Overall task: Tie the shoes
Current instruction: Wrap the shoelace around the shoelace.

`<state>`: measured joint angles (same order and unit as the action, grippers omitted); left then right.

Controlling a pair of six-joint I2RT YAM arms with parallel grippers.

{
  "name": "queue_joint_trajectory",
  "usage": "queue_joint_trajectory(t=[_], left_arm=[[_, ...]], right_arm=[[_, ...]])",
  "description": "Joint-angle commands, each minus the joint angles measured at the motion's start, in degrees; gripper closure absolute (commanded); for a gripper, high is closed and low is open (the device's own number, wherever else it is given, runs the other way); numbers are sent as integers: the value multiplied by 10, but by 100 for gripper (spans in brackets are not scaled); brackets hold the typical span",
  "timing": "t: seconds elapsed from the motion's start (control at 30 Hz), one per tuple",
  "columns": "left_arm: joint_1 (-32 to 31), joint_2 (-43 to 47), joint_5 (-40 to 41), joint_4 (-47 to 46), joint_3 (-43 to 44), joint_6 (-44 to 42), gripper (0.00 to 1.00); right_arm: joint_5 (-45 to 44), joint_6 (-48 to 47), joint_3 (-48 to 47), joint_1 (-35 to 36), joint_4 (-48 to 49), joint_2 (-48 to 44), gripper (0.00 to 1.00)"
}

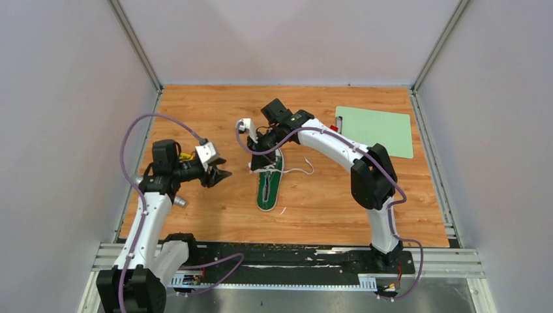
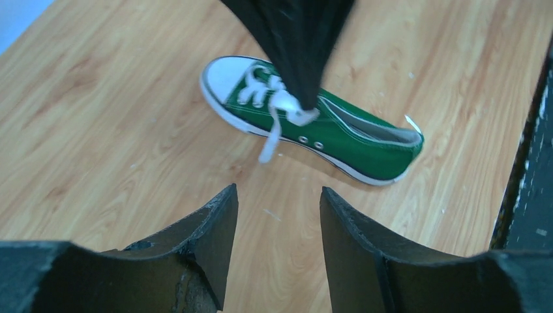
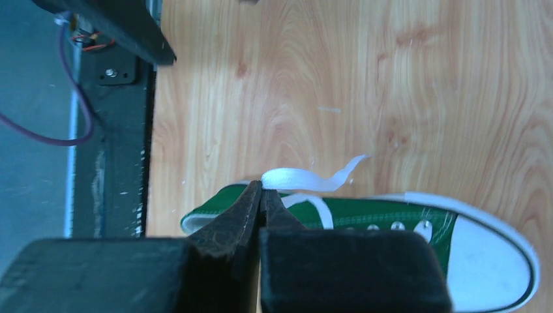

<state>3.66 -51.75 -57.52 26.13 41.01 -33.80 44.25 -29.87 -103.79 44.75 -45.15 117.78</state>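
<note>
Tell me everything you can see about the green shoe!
The green shoe is a canvas sneaker with a white toe cap, white sole edge and metal eyelets. It stands upright on the wooden table, toe away from the arms' bases. Its white laces are untied; the right gripper pinches one.

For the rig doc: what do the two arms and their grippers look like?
The left arm and right arm both have white links with bulky black joint housings. A purple cable loops along each. The left gripper and right gripper have black, wedge-shaped fingers tapering to narrow tips.
</note>
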Motion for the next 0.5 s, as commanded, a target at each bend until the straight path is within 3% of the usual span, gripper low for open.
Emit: queue_joint_trajectory(t=[0.0,0.1,0.27,0.47], left_arm=[[-62,17,-17,-94,-62,-131,42],[-104,-14,-5,-117,-68,-172,42],[-161,-71,15,-210,-77,-162,42],[-204,-141,33,-256,-68,-161,42]], right_arm=[[102,54,-3,-23,-55,-1,100],[122,57,5,-30,-60,-6,99],[136,59,9,-34,-61,-9,98],[143,58,4,-41,-64,-6,98]])
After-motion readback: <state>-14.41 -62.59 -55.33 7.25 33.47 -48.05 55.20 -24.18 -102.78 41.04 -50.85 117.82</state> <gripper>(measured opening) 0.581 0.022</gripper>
